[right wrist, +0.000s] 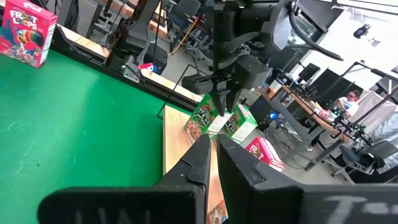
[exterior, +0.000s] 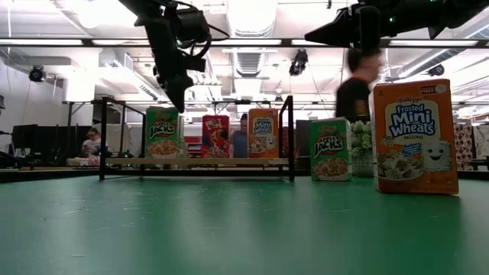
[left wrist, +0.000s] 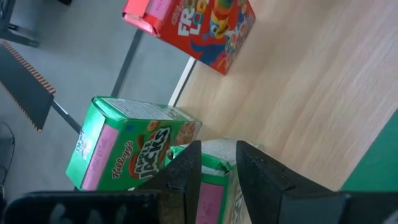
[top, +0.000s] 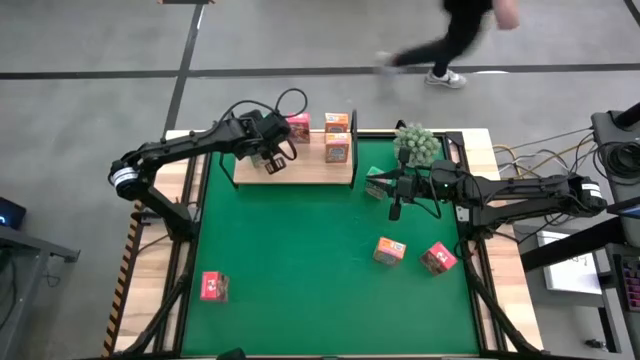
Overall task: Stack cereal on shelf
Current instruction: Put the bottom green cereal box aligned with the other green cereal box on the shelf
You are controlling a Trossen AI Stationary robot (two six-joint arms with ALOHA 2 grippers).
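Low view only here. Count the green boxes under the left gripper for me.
Observer: Two. The left wrist view shows a second green box tucked right beside the first green box, under the left gripper.
Operator: Now report any loose box outside my view.
Observer: A pink box sits alone near the left front corner of the mat.
Operator: Place the right gripper for me.
Observer: From above, the right gripper is over the mat, beside a third green box and close to the plant.
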